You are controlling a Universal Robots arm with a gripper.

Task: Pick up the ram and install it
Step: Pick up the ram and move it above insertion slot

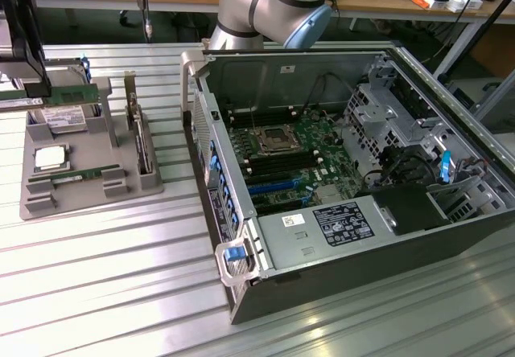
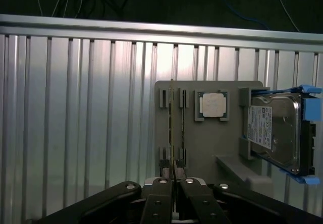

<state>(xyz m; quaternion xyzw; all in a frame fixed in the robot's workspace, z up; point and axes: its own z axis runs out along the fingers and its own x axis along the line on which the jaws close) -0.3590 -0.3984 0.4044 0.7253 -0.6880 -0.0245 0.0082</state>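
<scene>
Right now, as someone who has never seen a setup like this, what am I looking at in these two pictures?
The grey and blue jointed machine is a robot arm. One picture comes from a camera standing off to the side. The other comes from a camera on the arm's wrist, looking past its gripper. On the ribbed metal table sit a grey tray and an open computer case. The tray holds a square silver processor chip and a hard drive. The gripper is shut on the ram, a thin green memory stick, and holds it above the tray. The wrist camera sees the stick edge-on.
</scene>
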